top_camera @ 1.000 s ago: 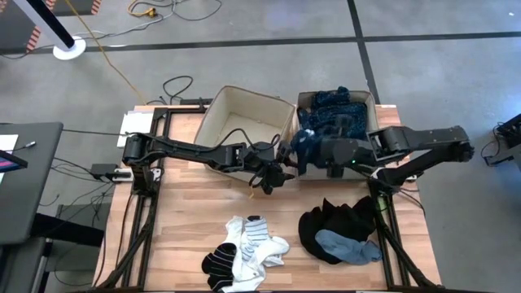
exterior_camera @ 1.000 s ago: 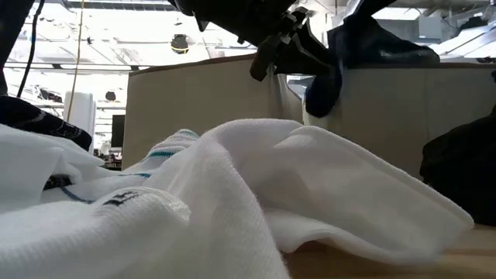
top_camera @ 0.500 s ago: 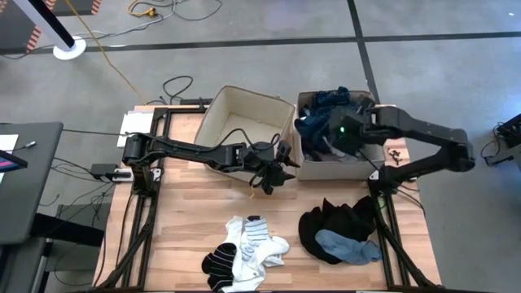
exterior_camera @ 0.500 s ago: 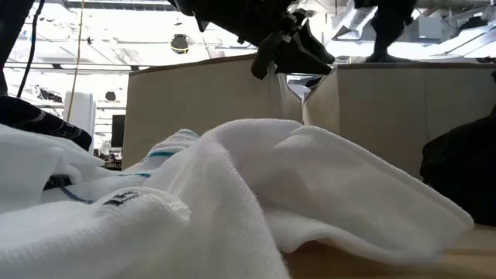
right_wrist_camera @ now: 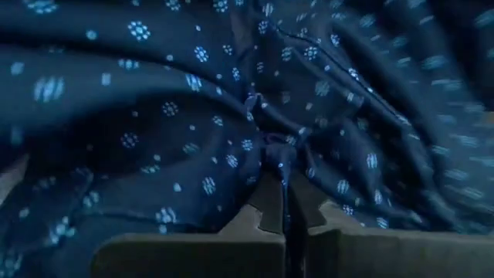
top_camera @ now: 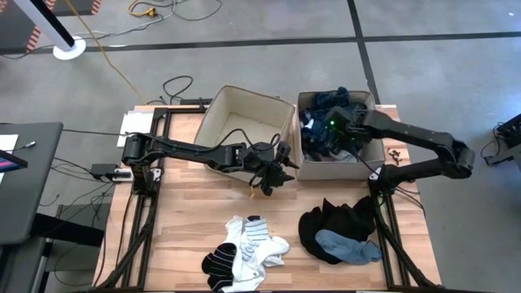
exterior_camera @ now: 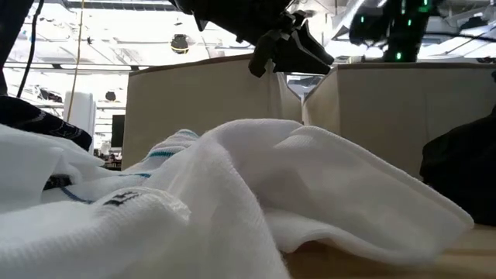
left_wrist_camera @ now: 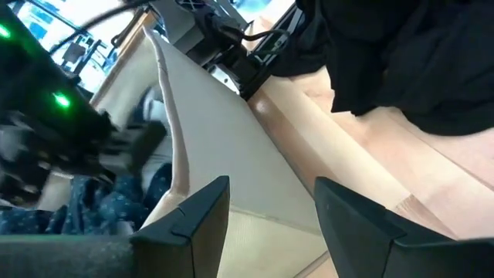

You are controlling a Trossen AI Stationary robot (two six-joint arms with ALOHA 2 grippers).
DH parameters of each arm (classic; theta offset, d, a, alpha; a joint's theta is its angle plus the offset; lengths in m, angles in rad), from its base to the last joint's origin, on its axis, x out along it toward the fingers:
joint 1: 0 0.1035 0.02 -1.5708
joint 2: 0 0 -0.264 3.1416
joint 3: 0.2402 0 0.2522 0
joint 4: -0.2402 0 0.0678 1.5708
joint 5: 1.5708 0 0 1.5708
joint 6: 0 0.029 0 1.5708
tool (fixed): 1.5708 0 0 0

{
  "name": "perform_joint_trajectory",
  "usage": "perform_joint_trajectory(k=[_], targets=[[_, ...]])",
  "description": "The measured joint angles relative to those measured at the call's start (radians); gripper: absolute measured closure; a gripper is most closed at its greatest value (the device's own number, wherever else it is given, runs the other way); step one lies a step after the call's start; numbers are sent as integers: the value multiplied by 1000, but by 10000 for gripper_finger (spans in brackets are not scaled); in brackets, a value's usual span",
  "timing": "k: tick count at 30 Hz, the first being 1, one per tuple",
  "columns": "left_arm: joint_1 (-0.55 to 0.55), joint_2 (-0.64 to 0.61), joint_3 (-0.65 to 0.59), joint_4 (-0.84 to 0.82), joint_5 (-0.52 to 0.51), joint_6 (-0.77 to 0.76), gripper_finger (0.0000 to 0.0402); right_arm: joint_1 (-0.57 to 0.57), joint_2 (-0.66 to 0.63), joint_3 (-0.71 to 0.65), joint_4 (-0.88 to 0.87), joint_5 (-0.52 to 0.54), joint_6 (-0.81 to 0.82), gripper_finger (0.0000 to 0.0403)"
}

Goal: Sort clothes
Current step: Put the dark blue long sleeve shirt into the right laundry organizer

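My right gripper [top_camera: 319, 140] reaches down into the right beige bin [top_camera: 370, 150] and is shut on a dark blue dotted garment [right_wrist_camera: 193, 116], which lies with other dark blue clothes [top_camera: 330, 102] in that bin. My left gripper [top_camera: 285, 169] stands open above the table, just in front of the gap between the two bins, with nothing between its fingers [left_wrist_camera: 193, 224]. The left bin [top_camera: 244, 122] shows only its bare inside. Black and white socks [top_camera: 244, 252] lie near the table's front edge. A black pile with a light blue piece [top_camera: 346, 244] lies at the front right. My right gripper pinches a gathered fold of the dark blue dotted garment [right_wrist_camera: 270, 154] between its two shut fingers. The cloth puckers toward the fingertips. The fingers slant down into the right bin from above. The rest of the garment spreads out beyond them inside the bin.
The right bin's front wall [left_wrist_camera: 231, 147] stands right before my left gripper. In the low view white socks [exterior_camera: 232, 201] fill the foreground. Bare wood [top_camera: 203, 195] lies between the bins and the two piles. Cables and a frame edge run along the table's sides.
My right gripper has moved from above the front of the right bin down into it, turning as it went. The dark blue garment, which hung from it, now lies in the bin.
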Motion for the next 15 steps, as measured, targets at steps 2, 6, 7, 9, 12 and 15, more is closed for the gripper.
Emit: perform_joint_trajectory(k=[2,6,7,9,12,15], targets=[[0,0,0,-1,0,-6,217,-33,0,-58,79,-41,-6,398],[0,0,0,-1,7,-21,217,-91,4,-163,212,-116,-6,397],[0,0,0,-2,12,-26,217,-102,3,-186,241,-133,-3,397],[0,0,0,-2,24,-30,217,-124,3,-228,288,-170,-2,397],[0,0,0,-1,25,-29,217,-149,1,-279,344,-214,6,397],[0,0,0,0,25,-28,217,-160,1,-320,400,-247,13,397]])
